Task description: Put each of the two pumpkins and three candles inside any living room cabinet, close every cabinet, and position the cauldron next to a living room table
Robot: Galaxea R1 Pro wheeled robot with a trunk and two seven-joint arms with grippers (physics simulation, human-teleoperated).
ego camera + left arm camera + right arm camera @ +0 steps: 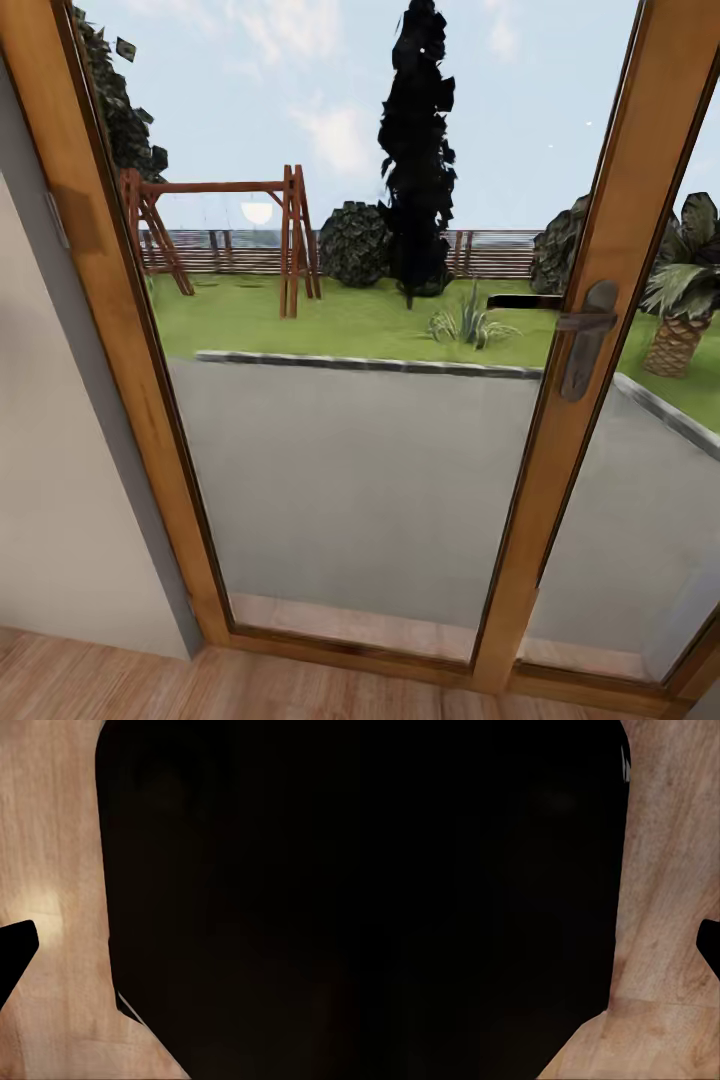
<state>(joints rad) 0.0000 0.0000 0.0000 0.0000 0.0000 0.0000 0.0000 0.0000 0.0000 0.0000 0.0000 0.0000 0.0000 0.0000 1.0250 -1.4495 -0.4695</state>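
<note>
Facing the glass door (380, 480) with its handle (585, 345) at right, rolling forward risks a bump; either tool's state I cannot tell.

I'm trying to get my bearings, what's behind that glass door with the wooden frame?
Through the glass door you see a grey patio, a lawn with a wooden swing set, bushes, a tall dark tree and a fence. The door frame hides strips of the yard.
</note>
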